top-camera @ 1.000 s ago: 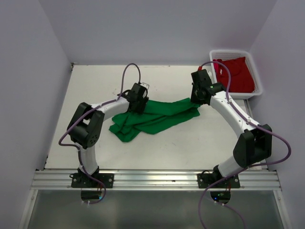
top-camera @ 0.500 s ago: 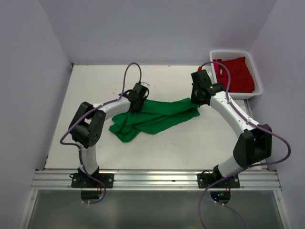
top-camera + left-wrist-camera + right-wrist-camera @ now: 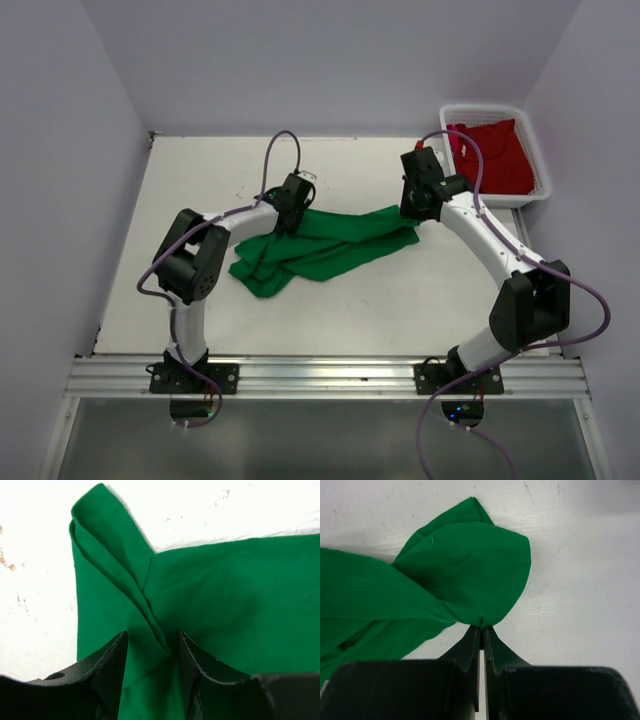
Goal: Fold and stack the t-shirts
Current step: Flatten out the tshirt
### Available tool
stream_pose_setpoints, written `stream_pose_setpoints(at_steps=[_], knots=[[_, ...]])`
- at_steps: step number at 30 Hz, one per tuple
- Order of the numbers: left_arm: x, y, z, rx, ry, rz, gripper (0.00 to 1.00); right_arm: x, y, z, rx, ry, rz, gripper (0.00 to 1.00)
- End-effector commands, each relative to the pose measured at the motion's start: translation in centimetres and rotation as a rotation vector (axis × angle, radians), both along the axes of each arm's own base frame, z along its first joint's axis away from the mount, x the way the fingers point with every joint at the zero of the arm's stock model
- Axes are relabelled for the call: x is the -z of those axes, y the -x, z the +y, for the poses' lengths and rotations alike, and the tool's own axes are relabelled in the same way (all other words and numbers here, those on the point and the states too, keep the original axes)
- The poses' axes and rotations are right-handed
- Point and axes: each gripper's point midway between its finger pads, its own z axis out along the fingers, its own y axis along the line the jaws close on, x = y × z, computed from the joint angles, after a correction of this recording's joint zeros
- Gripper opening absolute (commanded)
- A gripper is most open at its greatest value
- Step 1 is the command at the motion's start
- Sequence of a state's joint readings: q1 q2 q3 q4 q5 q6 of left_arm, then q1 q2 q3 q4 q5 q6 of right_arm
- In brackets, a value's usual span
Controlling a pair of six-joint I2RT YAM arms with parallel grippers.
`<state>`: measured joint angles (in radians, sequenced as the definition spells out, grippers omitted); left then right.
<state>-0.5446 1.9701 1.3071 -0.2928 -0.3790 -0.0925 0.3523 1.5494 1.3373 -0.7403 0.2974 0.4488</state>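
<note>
The bright green t-shirt [image 3: 325, 243] lies crumpled across the middle of the table. My left gripper [image 3: 287, 214] is at its far left edge, open, its jaws standing either side of a fold of green cloth [image 3: 150, 610] by a sleeve. My right gripper [image 3: 412, 212] is at the shirt's far right corner and is shut, pinching a bunch of green cloth [image 3: 465, 575] at its fingertips. The red t-shirt [image 3: 492, 156] lies heaped in the white mesh basket [image 3: 535, 150] at the back right.
The white table [image 3: 200, 190] has grey walls on the left, back and right. The basket stands against the right wall. A metal rail [image 3: 330, 375] runs along the near edge by the arm bases.
My left gripper has shifted slightly toward the back and right along the shirt's edge. The right gripper and the shirt have hardly moved.
</note>
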Motion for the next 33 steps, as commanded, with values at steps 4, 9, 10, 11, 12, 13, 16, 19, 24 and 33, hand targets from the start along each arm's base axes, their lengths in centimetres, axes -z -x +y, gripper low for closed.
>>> stream_pose_setpoints(at_steps=[4,9,10,11,12,13,16,19,24,33], knots=[[-1.1,-1.8,-1.0,0.000,0.026,-0.058,0.38,-1.1,-0.4,-0.3,-0.001,0.007,-0.043,0.00],[-1.9,-1.9,-1.0,-0.007,0.032,-0.077,0.23,-1.1,-0.3,-0.3,-0.001,0.007,-0.044,0.00],[-2.1,-2.0,-0.9,-0.011,0.029,-0.083,0.22,-1.1,-0.3,-0.3,-0.001,0.007,-0.044,0.00],[-2.5,-2.0,-0.9,-0.013,0.030,-0.089,0.22,-1.1,-0.4,-0.3,-0.001,0.007,-0.044,0.00],[-2.7,-2.1,-0.8,-0.015,0.030,-0.091,0.22,-1.2,-0.4,-0.3,-0.001,0.006,-0.047,0.00],[-2.9,-2.1,-0.7,-0.018,0.026,-0.092,0.22,-1.2,-0.3,-0.3,-0.002,0.004,-0.048,0.00],[-3.6,-2.1,-0.7,-0.023,0.022,-0.101,0.31,-1.3,-0.4,-0.3,-0.002,0.004,-0.048,0.00],[-4.1,-2.2,-0.4,-0.032,0.017,-0.114,0.42,-1.2,-0.3,-0.2,-0.004,0.002,-0.046,0.00],[-4.0,-2.2,-0.4,-0.038,0.011,-0.111,0.43,-1.2,-0.3,-0.2,-0.002,-0.001,-0.046,0.00],[-4.8,-2.5,-0.1,-0.057,0.008,-0.137,0.29,-1.1,-0.4,-0.2,-0.002,0.002,-0.043,0.00]])
